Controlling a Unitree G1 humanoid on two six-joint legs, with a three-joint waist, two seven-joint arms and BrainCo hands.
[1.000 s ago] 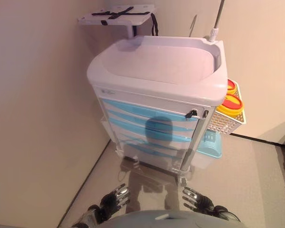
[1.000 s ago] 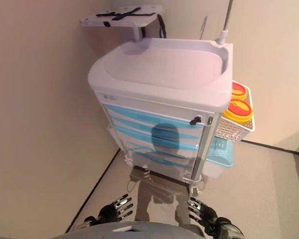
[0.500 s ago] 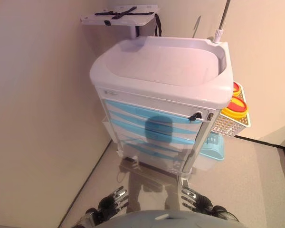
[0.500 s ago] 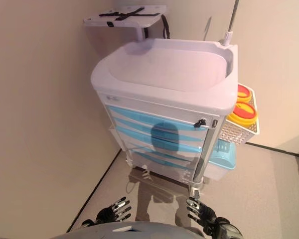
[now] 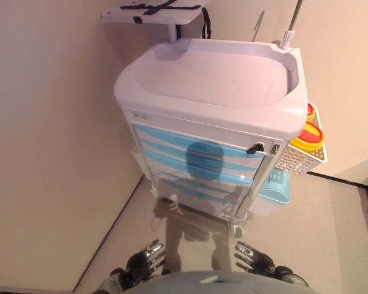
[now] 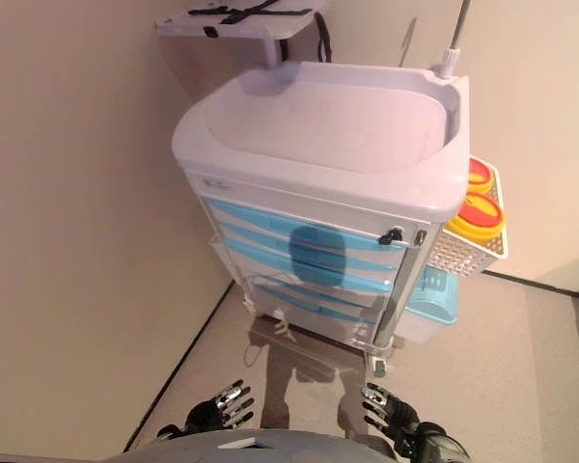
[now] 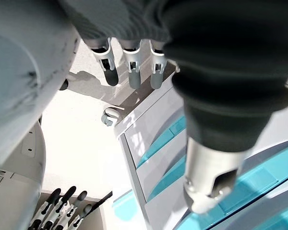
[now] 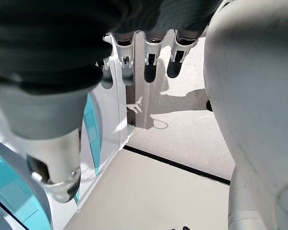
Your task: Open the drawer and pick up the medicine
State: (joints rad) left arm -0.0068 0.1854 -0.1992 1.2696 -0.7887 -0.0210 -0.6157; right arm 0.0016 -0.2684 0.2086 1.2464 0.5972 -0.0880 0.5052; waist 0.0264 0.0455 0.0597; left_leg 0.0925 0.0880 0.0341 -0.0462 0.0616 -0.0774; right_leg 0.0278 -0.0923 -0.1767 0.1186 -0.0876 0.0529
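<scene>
A white medical cart stands against the wall ahead, with several shut blue drawers on its front and a small black lock knob at the upper right of the drawers. No medicine shows. My left hand and right hand hang at my sides, well above the floor, well short of the cart, both with straight fingers and empty. The left hand's fingers and the right hand's fingers show straight in their wrist views.
A white wire basket with yellow, red-lidded containers hangs on the cart's right side, above a pale blue bin. A small shelf and a pole rise behind the cart. A wall runs close on the left.
The whole picture has shifted, so the camera has moved; the cart sits a little higher and closer in view. Both hands stay low and open.
</scene>
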